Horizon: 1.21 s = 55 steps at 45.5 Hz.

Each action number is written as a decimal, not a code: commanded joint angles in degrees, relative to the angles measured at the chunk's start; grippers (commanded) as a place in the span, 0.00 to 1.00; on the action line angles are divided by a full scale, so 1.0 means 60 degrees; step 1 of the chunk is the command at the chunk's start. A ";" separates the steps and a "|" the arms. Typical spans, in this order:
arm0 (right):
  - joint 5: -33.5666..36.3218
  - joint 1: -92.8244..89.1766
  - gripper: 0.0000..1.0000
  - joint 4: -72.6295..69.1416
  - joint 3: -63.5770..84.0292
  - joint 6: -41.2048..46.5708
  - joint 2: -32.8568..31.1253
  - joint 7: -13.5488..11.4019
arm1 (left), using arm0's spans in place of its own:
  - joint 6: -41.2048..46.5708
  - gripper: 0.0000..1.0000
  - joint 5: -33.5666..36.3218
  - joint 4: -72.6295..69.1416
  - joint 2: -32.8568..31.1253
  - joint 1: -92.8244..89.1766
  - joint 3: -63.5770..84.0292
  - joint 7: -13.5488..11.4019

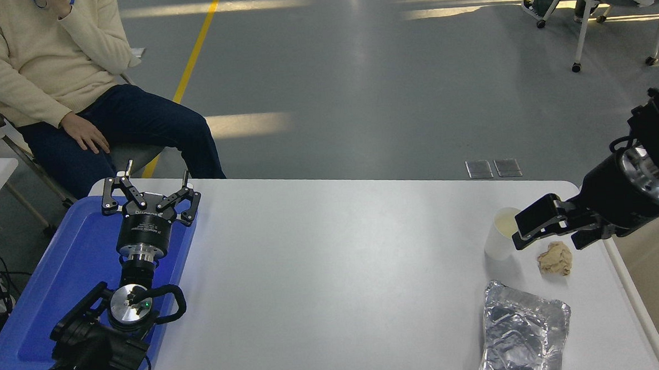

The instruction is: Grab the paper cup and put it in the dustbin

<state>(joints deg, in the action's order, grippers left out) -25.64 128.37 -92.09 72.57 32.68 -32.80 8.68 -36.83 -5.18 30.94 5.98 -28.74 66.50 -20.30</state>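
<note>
Hovering beside the unprinted paper cup, right gripper open; left gripper splayed.

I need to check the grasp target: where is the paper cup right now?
In the head view the paper cup stands upright near the table's far right edge, just left of the right gripper, with the crumpled paper wad near it.

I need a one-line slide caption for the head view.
Right gripper beside the paper cup, near the paper wad and foil tray.

Left gripper parked, fingers spread; right gripper open.
</note>
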 commanded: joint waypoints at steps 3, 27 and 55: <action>-0.0107 -0.0490 1.00 0.1299 -0.0053 -0.0026 0.0574 -0.0011 | 0.0000 1.00 0.0000 0.0000 0.0000 0.0000 -0.0009 0.0000; -0.1174 -0.4618 1.00 0.7053 -0.1589 -0.0743 0.1424 0.0004 | 0.0000 1.00 0.0000 0.0000 0.0000 0.0000 -0.0009 0.0000; -0.1982 -0.7639 1.00 0.8390 -0.2280 -0.2882 0.1424 0.0048 | 0.0000 1.00 0.0000 0.0000 0.0000 0.0000 -0.0009 0.0000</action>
<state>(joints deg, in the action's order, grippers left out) -36.38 89.38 -45.90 60.74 20.11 -24.35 8.86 -36.83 -5.19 30.94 5.98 -28.74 66.50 -20.30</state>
